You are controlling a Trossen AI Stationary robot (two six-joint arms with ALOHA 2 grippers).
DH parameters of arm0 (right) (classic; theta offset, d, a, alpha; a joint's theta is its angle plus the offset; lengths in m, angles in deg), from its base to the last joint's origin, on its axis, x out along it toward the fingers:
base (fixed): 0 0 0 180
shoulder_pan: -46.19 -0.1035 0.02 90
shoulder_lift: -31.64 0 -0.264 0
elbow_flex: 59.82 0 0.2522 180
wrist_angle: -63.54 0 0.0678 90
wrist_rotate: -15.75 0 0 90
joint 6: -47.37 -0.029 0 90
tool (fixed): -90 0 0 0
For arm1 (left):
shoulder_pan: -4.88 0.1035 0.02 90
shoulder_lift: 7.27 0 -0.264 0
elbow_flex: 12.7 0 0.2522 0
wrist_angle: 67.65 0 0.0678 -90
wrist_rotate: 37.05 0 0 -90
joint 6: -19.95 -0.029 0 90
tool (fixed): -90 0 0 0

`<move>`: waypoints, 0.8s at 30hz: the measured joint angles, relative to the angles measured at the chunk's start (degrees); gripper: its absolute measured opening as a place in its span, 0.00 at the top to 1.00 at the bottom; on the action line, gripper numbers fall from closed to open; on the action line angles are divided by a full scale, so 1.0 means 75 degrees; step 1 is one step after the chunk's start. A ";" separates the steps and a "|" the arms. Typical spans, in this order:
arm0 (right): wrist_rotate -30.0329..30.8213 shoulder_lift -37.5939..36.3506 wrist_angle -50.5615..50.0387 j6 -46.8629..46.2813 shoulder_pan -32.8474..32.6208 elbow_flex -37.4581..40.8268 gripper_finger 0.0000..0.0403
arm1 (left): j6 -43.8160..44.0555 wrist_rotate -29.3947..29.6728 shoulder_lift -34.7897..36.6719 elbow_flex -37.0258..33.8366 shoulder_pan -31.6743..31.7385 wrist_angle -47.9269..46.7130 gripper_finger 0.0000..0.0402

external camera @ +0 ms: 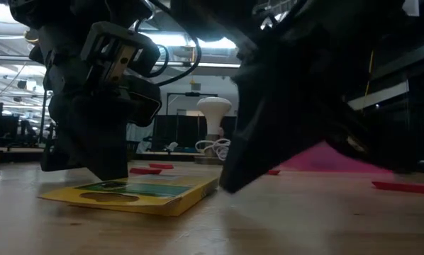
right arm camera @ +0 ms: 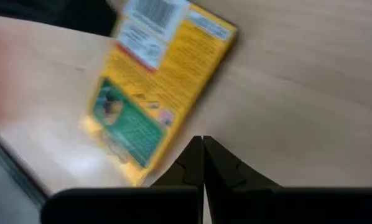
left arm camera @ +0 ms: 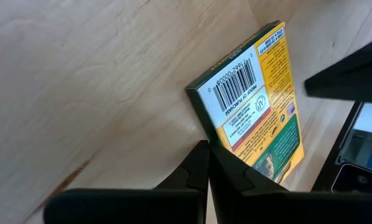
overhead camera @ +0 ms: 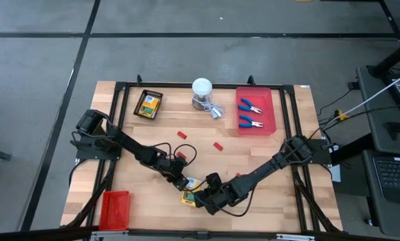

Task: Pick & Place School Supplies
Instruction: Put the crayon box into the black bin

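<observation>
Both grippers sit low at the front of the wooden surface (overhead camera: pixel 253 161), the left gripper (overhead camera: pixel 182 181) and right gripper (overhead camera: pixel 201 195) each with fingers pressed together, holding nothing. A crayon box (overhead camera: pixel 189 190) lies flat between them, just beside both tips.

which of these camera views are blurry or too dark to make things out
Low view: backlit, both arms nearly black silhouettes; the crayon box stays readable. Right wrist view: the box is smeared, its print illegible. Left wrist view: sharp, barcode clear. High view: evenly lit, no glare.
</observation>
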 joint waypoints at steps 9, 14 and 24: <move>-0.0105 0.0135 -0.0037 0.0237 0.0208 -0.0007 1.00 | 0.0045 -0.0022 -0.0006 -0.0004 0.0000 0.0111 1.00; -0.0086 0.0260 0.0212 0.0282 0.0236 -0.0015 1.00 | 0.0105 -0.0067 -0.0034 -0.0030 0.0000 0.0452 1.00; 0.0100 0.0294 0.0320 0.0338 0.0230 -0.0006 1.00 | -0.0473 -0.0152 0.0424 0.0505 -0.0039 0.1792 0.99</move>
